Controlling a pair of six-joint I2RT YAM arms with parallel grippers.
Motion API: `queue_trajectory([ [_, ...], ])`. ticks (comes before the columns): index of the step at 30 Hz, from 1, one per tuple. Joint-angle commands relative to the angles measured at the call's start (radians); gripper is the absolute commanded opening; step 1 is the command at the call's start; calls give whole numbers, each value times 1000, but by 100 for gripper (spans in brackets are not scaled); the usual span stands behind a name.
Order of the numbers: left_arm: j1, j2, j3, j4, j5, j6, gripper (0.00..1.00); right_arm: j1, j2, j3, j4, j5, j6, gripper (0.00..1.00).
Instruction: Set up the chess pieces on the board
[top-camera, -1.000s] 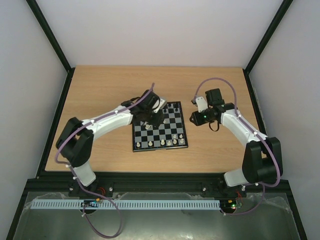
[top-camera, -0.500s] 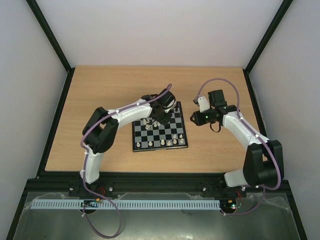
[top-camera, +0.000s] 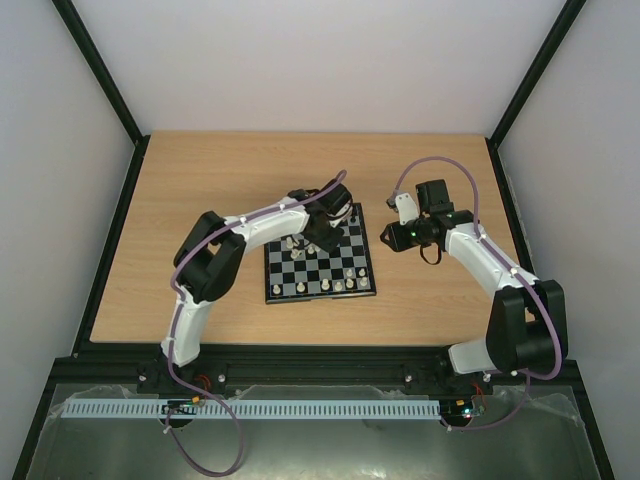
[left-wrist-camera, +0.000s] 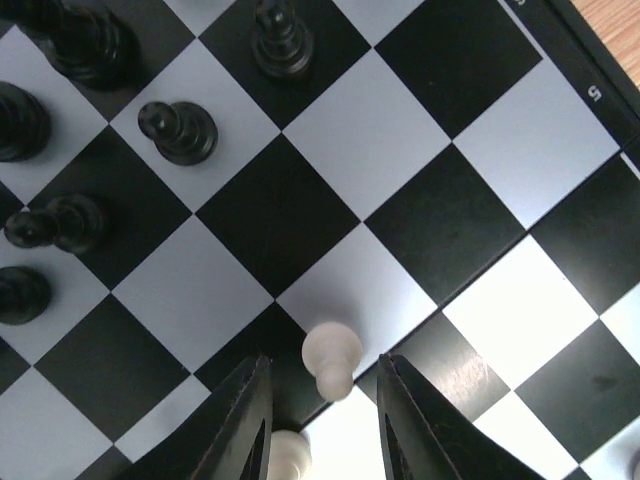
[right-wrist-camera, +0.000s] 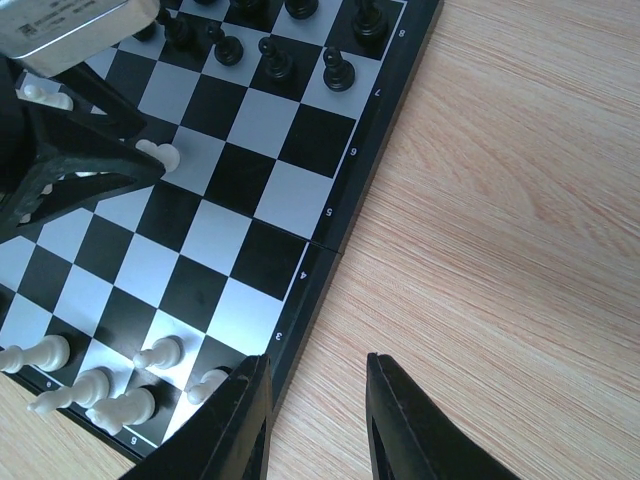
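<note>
Bare wooden tabletop (top-camera: 190, 190) runs wide from the left edge to the board (top-camera: 320, 294), which lies near the tabletop's middle. The left gripper (left-wrist-camera: 323, 370) hangs over the board's far half. Its jaws are partly open and straddle an upright white pawn (left-wrist-camera: 332, 362) on a pale square, a sliver of gap on each side, gripping nothing. Black pieces (left-wrist-camera: 180, 131) cluster towards the far edge, and the middle squares between hold several white pieces. White pieces (right-wrist-camera: 128, 406) line the board's near edge. The right gripper (right-wrist-camera: 318, 385) hovers at the board's right edge, jaws apart and empty, with open wood stretching to its right.
</note>
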Motion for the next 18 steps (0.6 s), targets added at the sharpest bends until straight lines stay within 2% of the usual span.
queue_trajectory([
  [1,-1,34,48,-13,-16,7,29,-4,10,-13,-5,-10,-13,29],
  [18,-1,55,64,-12,-4,16,13,-4,24,-14,-11,-11,-17,29],
])
